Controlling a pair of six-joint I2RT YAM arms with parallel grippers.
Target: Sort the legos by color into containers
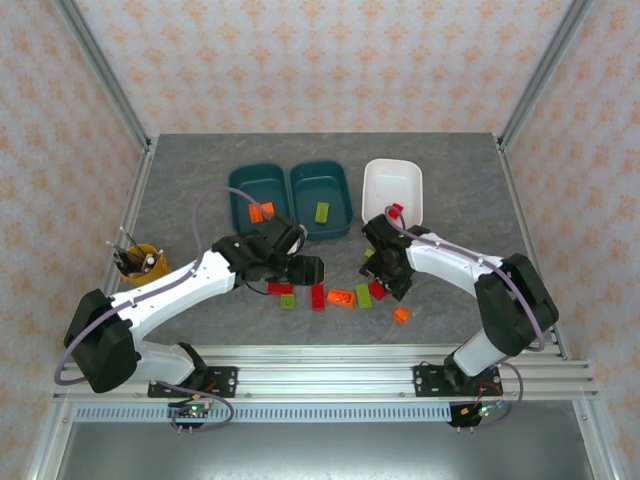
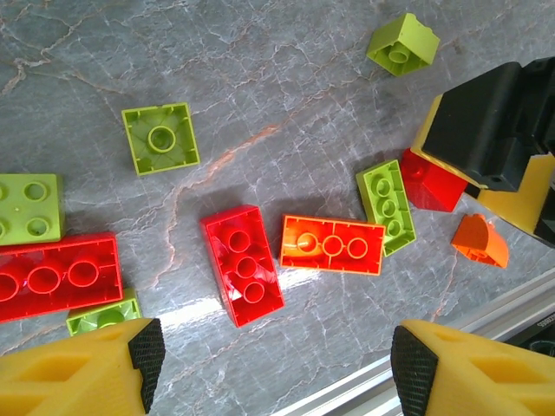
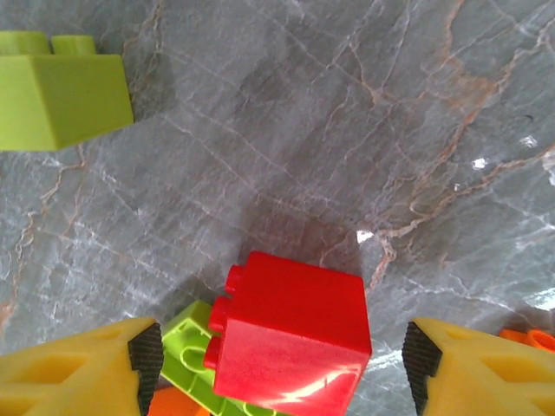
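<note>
Right gripper spread around red lego, left gripper spread

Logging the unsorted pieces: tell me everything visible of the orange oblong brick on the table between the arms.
The orange oblong brick is glossy plastic with three round hollow tubes in one row inside its open underside. It lies flat, upside down, on the grey marbled table. A red oblong brick lies just beside one end and a yellow-green oblong brick at the other; whether either touches it cannot be told. Nothing grips it.
</note>
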